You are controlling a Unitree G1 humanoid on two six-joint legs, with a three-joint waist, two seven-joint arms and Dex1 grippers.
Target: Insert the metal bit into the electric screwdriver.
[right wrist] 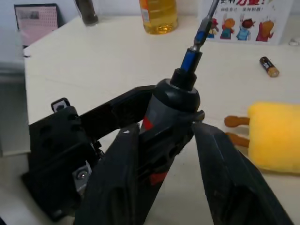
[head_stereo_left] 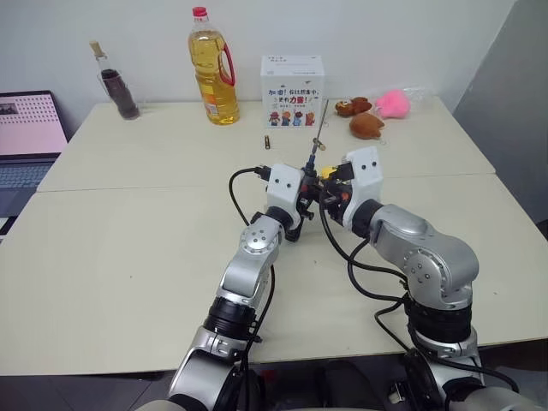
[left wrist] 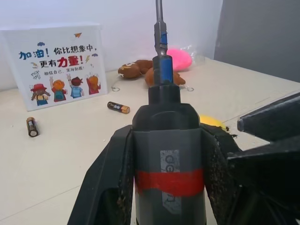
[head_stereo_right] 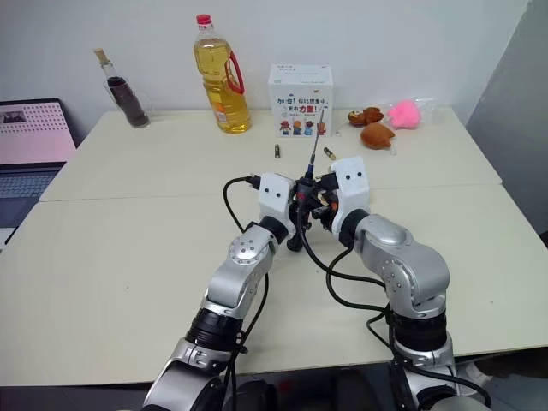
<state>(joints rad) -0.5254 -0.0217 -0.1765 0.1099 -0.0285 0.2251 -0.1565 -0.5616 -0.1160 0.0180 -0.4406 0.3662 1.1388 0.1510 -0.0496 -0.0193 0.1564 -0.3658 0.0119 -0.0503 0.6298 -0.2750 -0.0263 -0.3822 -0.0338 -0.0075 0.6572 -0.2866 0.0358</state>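
Worktop point(head_stereo_left: 128, 257) — cream, two joined panels; both arms meet near its centre.

Electric screwdriver point(left wrist: 168, 159) — dark grey barrel, red band, blue collar at the tip. Clamped between the two fingers of the left end effector point(left wrist: 164, 187), which is closed firmly on the barrel. Tool tilted, tip toward 12 o'clock in the head views.

Metal bit point(left wrist: 160, 28) — thin grey rod with a blue band, seated in the screwdriver's blue collar and standing out from it, reaching toward the printed box.

Right end effector point(right wrist: 166, 140) — fingers parted, both to the right of the screwdriver; whether they touch it cannot be told.

Printed box point(head_stereo_left: 293, 92) — white, cartoon figures, at 12 o'clock behind the grippers.

Oil bottle point(head_stereo_left: 212, 68) — yellow contents, red cap, at 11 o'clock.

Dark glass bottle point(head_stereo_left: 116, 86) — far 10 o'clock.

Batteries — one point(left wrist: 118, 107) and another point(left wrist: 31, 126), loose on the worktop before the box.

Plush toys — brown point(head_stereo_left: 366, 124), pink point(head_stereo_left: 394, 104), at 1 o'clock; a yellow one point(right wrist: 274, 136) beside the right end effector.

Laptop point(head_stereo_left: 26, 137) — off the worktop at 9 o'clock.
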